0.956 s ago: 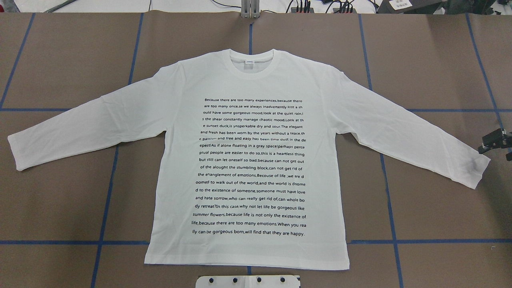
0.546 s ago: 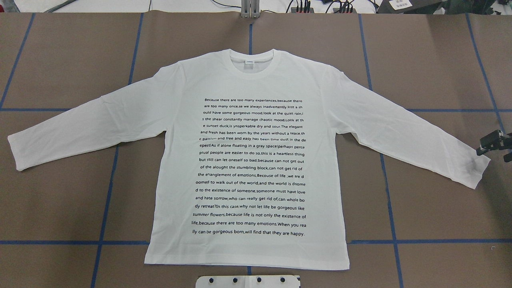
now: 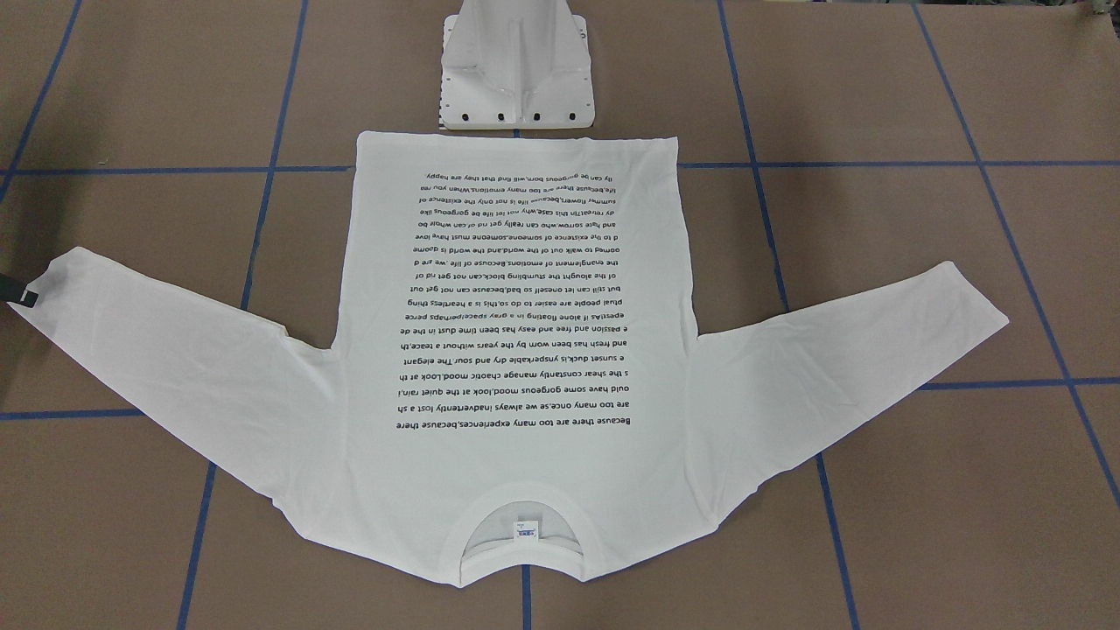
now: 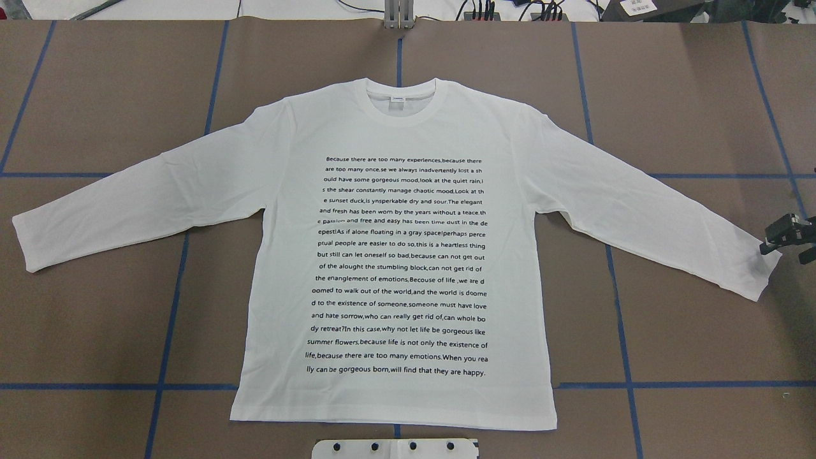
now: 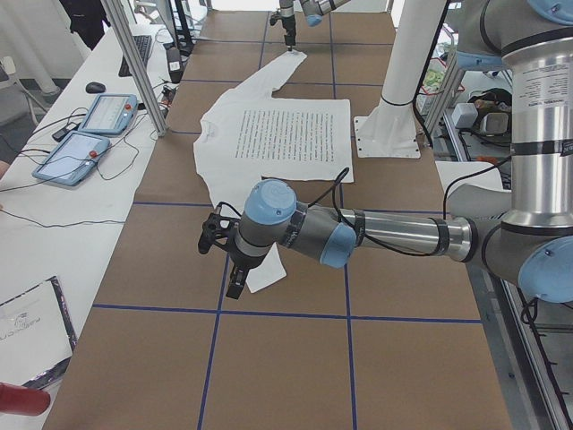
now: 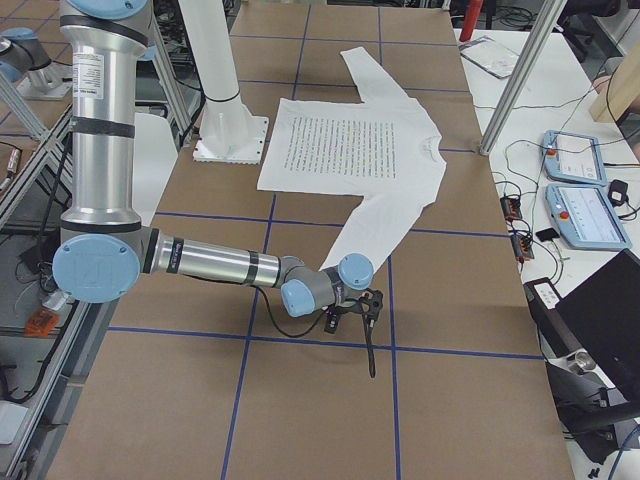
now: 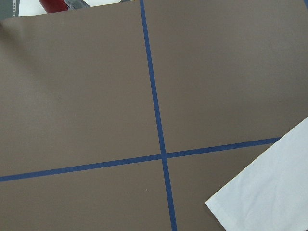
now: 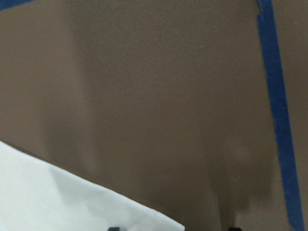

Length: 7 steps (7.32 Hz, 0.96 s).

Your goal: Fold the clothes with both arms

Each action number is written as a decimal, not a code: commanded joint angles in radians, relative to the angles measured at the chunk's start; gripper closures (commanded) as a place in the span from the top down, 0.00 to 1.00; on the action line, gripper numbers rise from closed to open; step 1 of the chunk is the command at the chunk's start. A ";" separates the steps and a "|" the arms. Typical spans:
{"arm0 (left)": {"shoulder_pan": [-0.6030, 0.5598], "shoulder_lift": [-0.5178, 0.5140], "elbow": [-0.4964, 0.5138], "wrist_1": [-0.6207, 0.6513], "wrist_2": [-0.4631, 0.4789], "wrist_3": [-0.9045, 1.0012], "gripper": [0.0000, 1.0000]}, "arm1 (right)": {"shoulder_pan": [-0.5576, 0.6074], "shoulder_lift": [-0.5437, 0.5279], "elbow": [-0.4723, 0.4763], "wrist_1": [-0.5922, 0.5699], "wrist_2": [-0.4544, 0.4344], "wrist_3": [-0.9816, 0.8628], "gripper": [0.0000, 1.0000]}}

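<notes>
My right pincer (image 4: 784, 245) has edged a little lower than it was a second ago, and its near fingertip is at the upper corner of the right cuff (image 4: 758, 274), as it was before. The white T-shirt (image 4: 395, 255) has not shifted. It lies flat, print up, in the middle of the brown table (image 4: 701, 95), with its collar toward the top of the overhead frame, its hem just above the white pedestal (image 4: 395, 448) at bottom centre, and its sleeves spread toward the left and right edges.

My right fingers stand apart. In my right wrist view the two dark fingertips (image 8: 114, 228) peek up at the bottom edge, well separated, and the pale corner of the cuff reaches in between them. They clamp nothing.

My left pincer (image 5: 237, 279) shows only in the view from the left, high above the table; I cannot tell whether its fingers are apart or together. My left wrist view has the left cuff in its lower right corner, beside a crossing of blue tape (image 7: 163, 156).
</notes>
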 commanded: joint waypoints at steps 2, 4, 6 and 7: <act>0.000 0.001 0.002 0.000 0.000 0.002 1.00 | -0.004 0.006 -0.005 -0.002 0.001 0.000 0.20; 0.000 0.002 0.000 0.000 0.000 0.002 1.00 | -0.004 0.008 -0.017 -0.001 0.003 0.000 0.00; 0.000 0.002 0.000 0.000 0.000 0.002 1.00 | -0.001 0.006 0.019 0.001 0.009 0.000 0.00; 0.000 0.002 0.000 0.000 0.000 0.002 1.00 | -0.001 0.005 0.082 -0.011 0.023 0.006 0.00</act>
